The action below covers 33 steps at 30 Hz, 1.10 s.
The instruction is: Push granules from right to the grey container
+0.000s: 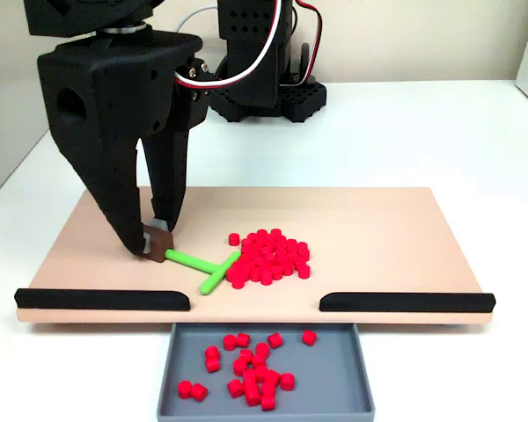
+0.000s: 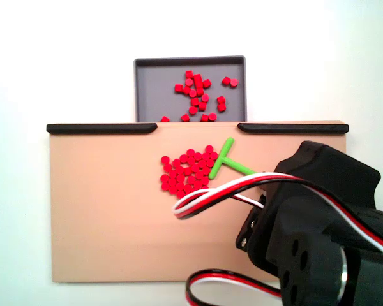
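A pile of red granules point(image 1: 269, 257) lies on the tan board point(image 1: 378, 229), just behind the gap between the black strips; the same granules point(image 2: 187, 171) show in both fixed views. More granules point(image 1: 251, 367) lie inside the grey container point(image 1: 180, 387), which sits against the board's front edge. A green T-shaped pusher point(image 1: 204, 265) lies with its crossbar against the left side of the pile. My black gripper point(image 1: 156, 242) is shut on the brown block at the pusher's handle end, near the board's left. From the other side, the arm hides the handle; the pusher point(image 2: 225, 157) and container point(image 2: 153, 89) show.
Two black strips point(image 1: 103, 299) point(image 1: 407, 301) line the board's front edge, leaving a gap above the container. The arm's base point(image 1: 264, 92) stands behind the board on the white table. Red, white and black cables point(image 2: 223, 191) loop over the arm.
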### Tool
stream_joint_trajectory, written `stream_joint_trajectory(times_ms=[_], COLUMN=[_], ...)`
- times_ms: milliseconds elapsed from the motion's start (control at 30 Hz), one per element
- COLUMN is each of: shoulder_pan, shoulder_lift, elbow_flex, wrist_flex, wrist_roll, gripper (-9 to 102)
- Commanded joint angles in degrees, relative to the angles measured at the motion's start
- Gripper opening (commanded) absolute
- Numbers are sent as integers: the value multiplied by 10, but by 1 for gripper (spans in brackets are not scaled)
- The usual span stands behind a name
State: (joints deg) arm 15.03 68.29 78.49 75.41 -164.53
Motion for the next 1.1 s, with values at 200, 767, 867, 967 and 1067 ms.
stream_joint_trajectory(times_ms=[200,767,867,967,1067], shoulder_pan=[-18,-39,-41,-44,-47], shoulder_lift=[6,1,0,0,0], elbow_flex=[-10,-11,-11,-11,-11], wrist_flex=[-3,-3,-3,-3,-3], wrist_roll=[63,203,226,255,284], gripper=[0,0,0,0,0])
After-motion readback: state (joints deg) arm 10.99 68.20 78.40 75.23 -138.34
